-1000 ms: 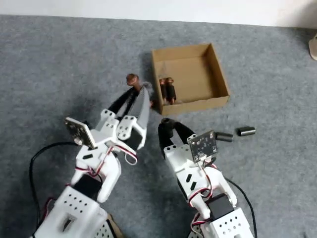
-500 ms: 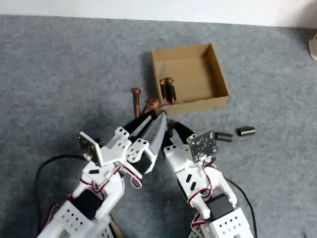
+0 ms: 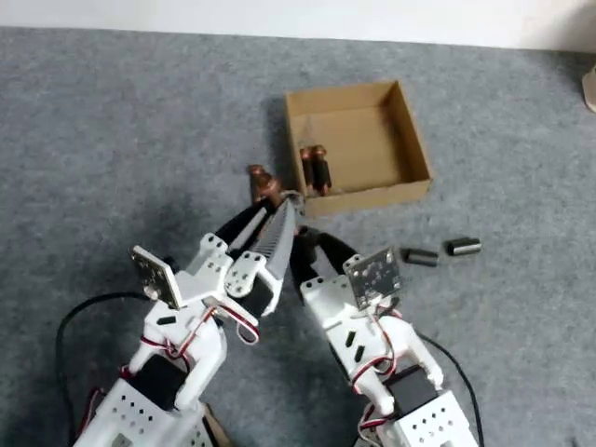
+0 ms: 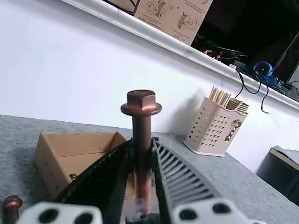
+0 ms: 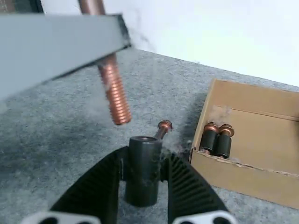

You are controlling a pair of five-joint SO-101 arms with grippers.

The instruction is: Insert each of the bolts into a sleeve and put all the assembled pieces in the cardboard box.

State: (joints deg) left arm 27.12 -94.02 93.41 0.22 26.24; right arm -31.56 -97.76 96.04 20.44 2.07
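Over the last second: swung the left gripper (image 4: pixel 141 142) from out by the box (image 3: pixel 368 198) across toward the right gripper (image 5: pixel 144 163), then drew it back a little. Shut now on a bolt (image 4: pixel 141 116), head up, shank down between the fingers. Small shift at the right gripper too, toward the left one; clamped on a sleeve (image 5: pixel 144 147), bore upward. Meaning for the task, as a judgement: fetching done, lining up for insertion under way.

Best read from the right wrist: threaded tip hanging above the held sleeve and off to one side of its bore, apart from it, so not yet inserted. Beyond those fingertips, a spare bolt (image 5: pixel 162 127) lying on the carpet (image 5: pixel 56 140). Farther off, two finished pieces (image 5: pixel 216 139) inside the box against its near wall.

From the left wrist: the grip itself, fingers pressed on the shank below the hex head.

From above: no telling the gap between tip and bore, with the left fingers over it. Instead, loose sleeves (image 3: pixel 421 257) on the carpet out to the right arm's side, well apart from either gripper. Likely more assembling left after this pair.
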